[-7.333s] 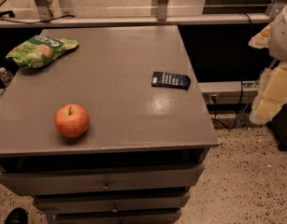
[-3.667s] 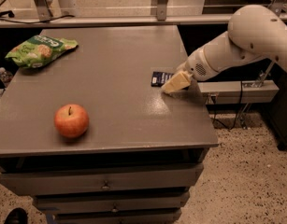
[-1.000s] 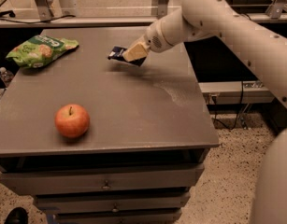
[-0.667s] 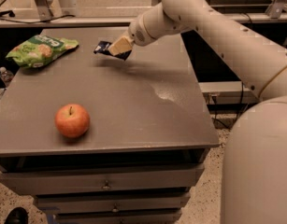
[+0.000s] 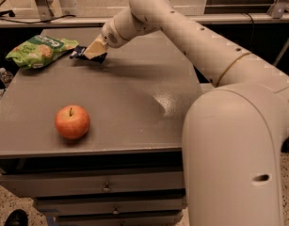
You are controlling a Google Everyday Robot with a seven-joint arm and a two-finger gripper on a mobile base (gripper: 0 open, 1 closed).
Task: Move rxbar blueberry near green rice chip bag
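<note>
**q_bot:** can anyone read the labels here?

**rig_watcher:** Not really. The green rice chip bag (image 5: 39,50) has white lettering across the top and round pale chips printed on it, but I can't make out any words. The rxbar blueberry (image 5: 78,52) just looks like a dark navy sliver, and its print is too small to read.

**q_bot:** ok, what's the arm doing?

**rig_watcher:** The big white arm (image 5: 196,51) comes up from the 5 o'clock corner of the shot. It bends at a fat elbow and stretches out long toward 10 o'clock across the grey table (image 5: 134,102). The wrist tips down, so the gripper (image 5: 94,50) sits low over the far left part of the tabletop.

**q_bot:** holding anything?

**rig_watcher:** Yep, the tan fingers are clamped on the bar. Most of it pokes out at 9 o'clock from the gripper, and there's a shadow right under it. I can't tell if it's touching the table.

**q_bot:** and the bag?

**rig_watcher:** It's at 9 o'clock of the bar, in the table's 10 o'clock corner. The bar's free end is just beside the bag's right edge, and I can't say if they touch. There's also a red-orange apple (image 5: 72,122) well apart from both, at 7 o'clock on the table near the front edge. Drawers (image 5: 106,187) are underneath.
</note>
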